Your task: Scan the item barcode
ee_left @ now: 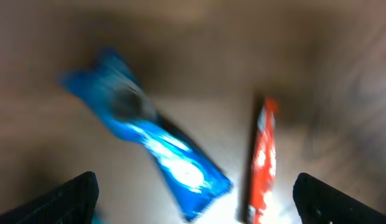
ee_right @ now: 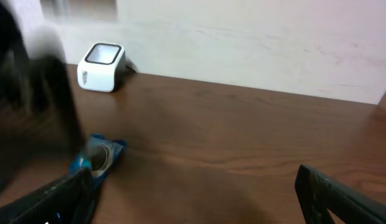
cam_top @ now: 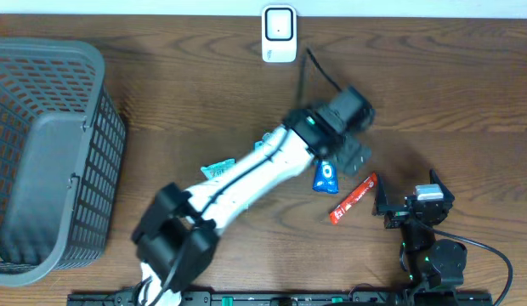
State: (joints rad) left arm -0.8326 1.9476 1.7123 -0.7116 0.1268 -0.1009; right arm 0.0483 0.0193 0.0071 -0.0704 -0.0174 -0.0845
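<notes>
A blue snack packet (cam_top: 325,176) lies on the wooden table, with a red stick packet (cam_top: 354,197) just to its right. My left gripper (cam_top: 354,156) hovers over them, open, holding nothing. In the left wrist view the blue packet (ee_left: 155,143) and red packet (ee_left: 263,162) lie loose between the wide-spread fingertips (ee_left: 75,199); the picture is blurred. The white barcode scanner (cam_top: 279,34) stands at the table's far edge. My right gripper (cam_top: 412,204) rests open at the front right, empty. In its view I see the scanner (ee_right: 101,67) and the blue packet (ee_right: 101,155).
A large grey mesh basket (cam_top: 42,161) fills the left side of the table. A small teal packet (cam_top: 217,170) lies partly under the left arm. A black cable (cam_top: 319,72) runs from that arm toward the scanner.
</notes>
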